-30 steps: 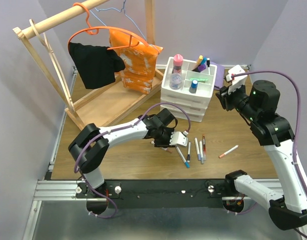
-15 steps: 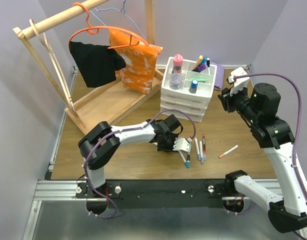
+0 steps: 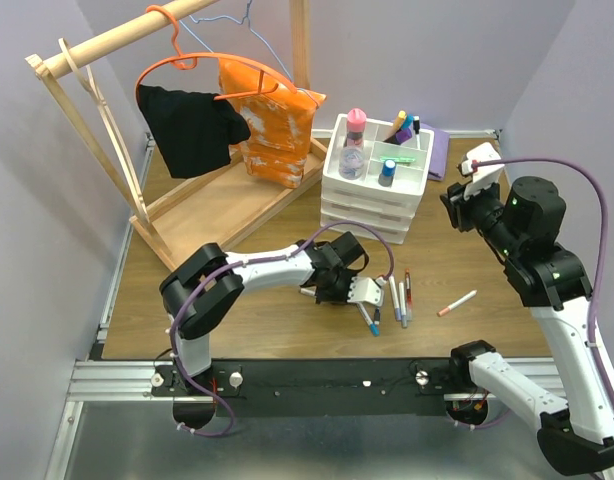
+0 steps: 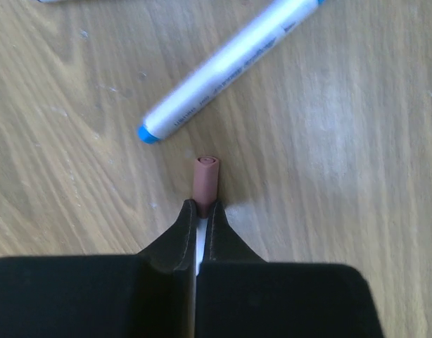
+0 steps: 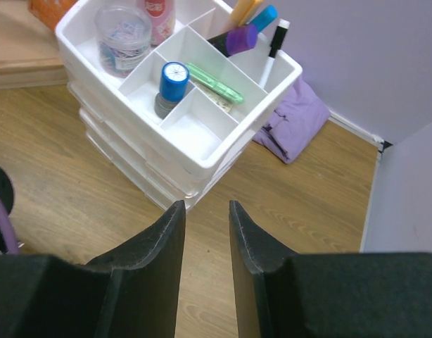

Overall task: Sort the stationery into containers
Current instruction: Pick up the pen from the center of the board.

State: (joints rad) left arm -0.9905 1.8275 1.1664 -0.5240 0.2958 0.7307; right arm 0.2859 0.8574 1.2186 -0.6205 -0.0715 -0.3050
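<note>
wood tabletop; thin white pen, brownish-red cap.

The table is matt wood-grain, faintly scuffed; the blue-tipped pen smooth, slightly glossy white plastic; the brown-capped pen dull at its cap; the organiser glossy white plastic; the far purple cloth soft, creased; the rack bare pale wood.

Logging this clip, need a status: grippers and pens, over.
Left gripper shut on red-capped pen. Right gripper open, empty, facing organiser tray. Blue-ended pen close ahead of the held one, not touching.
</note>
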